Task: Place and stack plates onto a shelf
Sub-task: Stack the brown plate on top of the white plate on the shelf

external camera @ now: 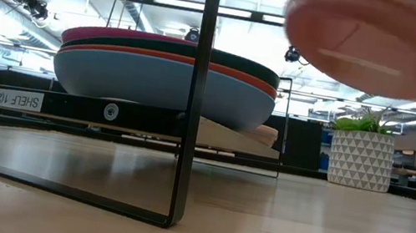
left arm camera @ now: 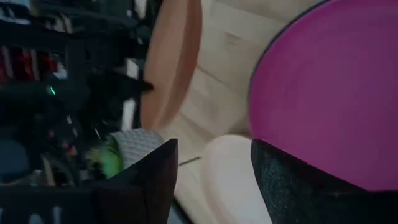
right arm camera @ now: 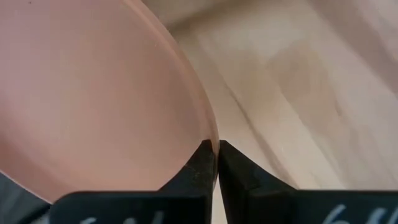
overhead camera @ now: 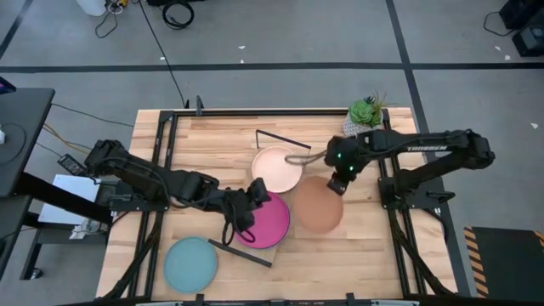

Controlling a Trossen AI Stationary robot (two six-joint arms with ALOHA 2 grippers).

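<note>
Well along, judging by the layout. Leaves one light blue plate [overhead camera: 189, 263] lying on the surface [overhead camera: 357, 263] at far left, off the shelf [external camera: 148, 118]. Finds the left pincer [overhead camera: 246, 208] spread open and empty over the rim of the magenta plate [overhead camera: 270, 223], which tops a stack of several on the shelf. Shows a cream plate [overhead camera: 276, 168] alone at the shelf's other end. Has the right pincer [overhead camera: 340, 183] pinched tight on the rim of the tan plate [overhead camera: 319, 208], held in the air beside the cream one. Reads "SHELF (1/2)", mirrored, on the shelf label [external camera: 18, 99], and "TROSSEN" on the right arm [overhead camera: 425, 149].
</note>
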